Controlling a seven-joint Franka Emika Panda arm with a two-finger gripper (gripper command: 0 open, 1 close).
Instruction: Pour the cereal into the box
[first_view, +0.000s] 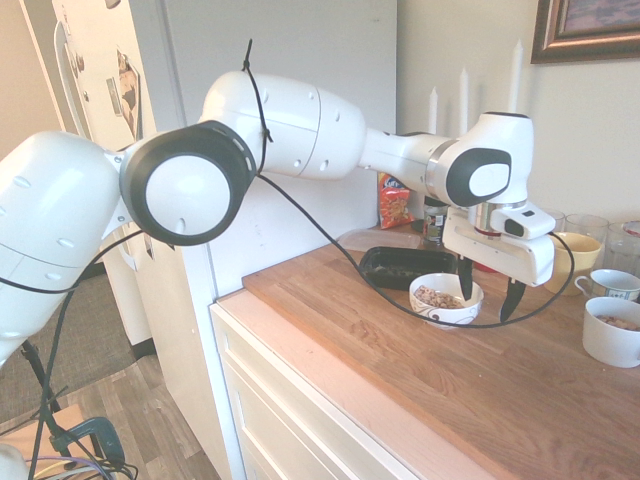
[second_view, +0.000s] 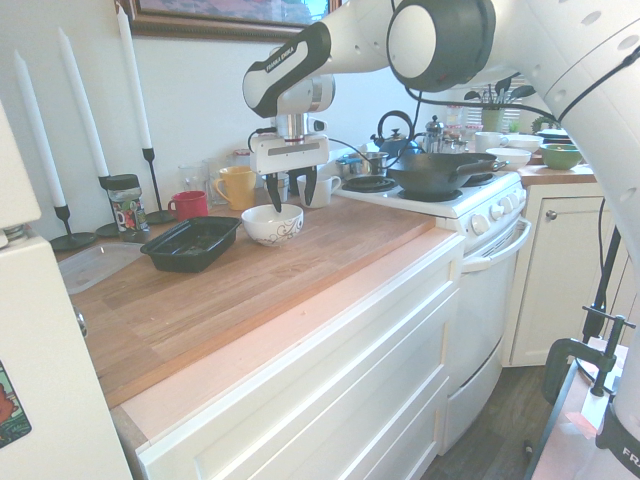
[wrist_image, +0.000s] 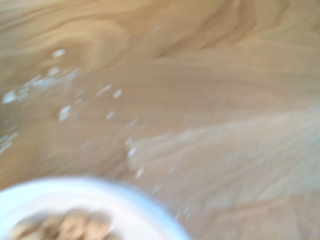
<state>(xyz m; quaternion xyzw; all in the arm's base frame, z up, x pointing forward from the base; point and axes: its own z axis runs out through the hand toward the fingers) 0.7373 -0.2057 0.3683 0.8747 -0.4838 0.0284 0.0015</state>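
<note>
The cereal (first_view: 438, 296) lies as a tan heap in a white swirl-patterned bowl (first_view: 446, 301) on the wooden counter. Just behind the bowl, toward the fridge, sits the box (first_view: 400, 265), a shallow black tray, also seen beside the bowl in the second exterior view (second_view: 190, 243). My gripper (first_view: 488, 290) hangs open at the side of the bowl away from the box, one finger close to its rim, the other beyond it, holding nothing. From the other side the gripper (second_view: 293, 190) stands just above and behind the bowl (second_view: 272, 224). The blurred wrist view shows cereal (wrist_image: 65, 226) and bare wood.
A white cup (first_view: 612, 335) with similar bits, a yellow mug (first_view: 565, 260), glasses and a red cup (second_view: 188, 205) stand along the wall near the gripper. Tall candles (second_view: 138, 120) and a jar (second_view: 125, 205) are behind the box. A stove with a wok (second_view: 440, 175) adjoins the counter.
</note>
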